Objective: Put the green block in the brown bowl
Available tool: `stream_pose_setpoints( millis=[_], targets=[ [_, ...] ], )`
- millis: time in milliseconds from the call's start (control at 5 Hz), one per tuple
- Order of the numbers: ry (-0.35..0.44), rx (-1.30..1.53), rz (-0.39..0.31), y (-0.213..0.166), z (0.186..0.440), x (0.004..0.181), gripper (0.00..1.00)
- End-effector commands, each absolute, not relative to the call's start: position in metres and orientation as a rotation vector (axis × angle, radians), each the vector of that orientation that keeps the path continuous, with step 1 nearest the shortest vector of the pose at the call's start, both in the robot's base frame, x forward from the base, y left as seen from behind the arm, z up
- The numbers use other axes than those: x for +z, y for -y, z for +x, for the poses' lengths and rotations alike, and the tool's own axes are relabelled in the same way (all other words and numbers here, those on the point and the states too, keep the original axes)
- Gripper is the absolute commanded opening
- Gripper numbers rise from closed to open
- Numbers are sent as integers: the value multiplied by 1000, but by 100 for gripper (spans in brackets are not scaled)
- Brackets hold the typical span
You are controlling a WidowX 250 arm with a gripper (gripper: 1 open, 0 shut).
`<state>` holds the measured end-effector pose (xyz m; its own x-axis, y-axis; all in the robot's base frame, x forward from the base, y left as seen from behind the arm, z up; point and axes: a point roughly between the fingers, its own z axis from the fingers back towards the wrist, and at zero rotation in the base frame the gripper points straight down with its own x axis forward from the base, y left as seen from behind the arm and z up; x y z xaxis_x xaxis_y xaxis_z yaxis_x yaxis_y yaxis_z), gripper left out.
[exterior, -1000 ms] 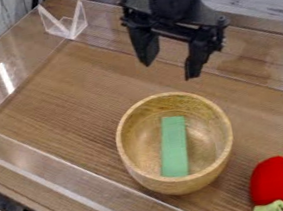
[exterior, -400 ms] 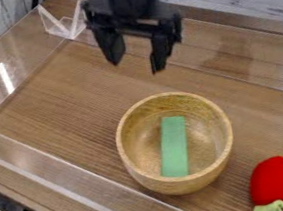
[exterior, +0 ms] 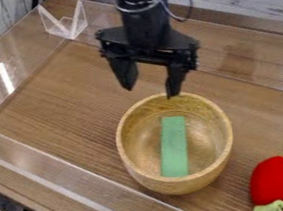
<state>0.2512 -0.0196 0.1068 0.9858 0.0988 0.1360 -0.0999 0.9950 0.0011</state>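
Observation:
The green block [exterior: 175, 144], a flat bright green bar, lies inside the brown bowl [exterior: 216, 164], a round light wooden bowl near the front of the table. My gripper [exterior: 152, 80] hangs just above and behind the bowl's far rim, pointing straight down. Its two dark fingers are spread wide apart with nothing between them. It is open and clear of the block.
A red rounded object with a green base [exterior: 270, 183] sits at the front right, next to the bowl. Clear acrylic walls [exterior: 32, 160] enclose the wooden table. A small clear stand [exterior: 61, 24] is at the back left.
The gripper swung left from the back right, then came down and toward the bowl, staying open. The block has not moved in the bowl.

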Motion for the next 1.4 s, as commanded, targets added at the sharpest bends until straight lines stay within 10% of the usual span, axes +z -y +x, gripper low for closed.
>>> stream_pose_setpoints(
  millis=[0, 1200],
  targets=[
    [182, 112, 4, 28, 269, 117, 100],
    [108, 71, 38, 28, 258, 100, 100]
  ],
)
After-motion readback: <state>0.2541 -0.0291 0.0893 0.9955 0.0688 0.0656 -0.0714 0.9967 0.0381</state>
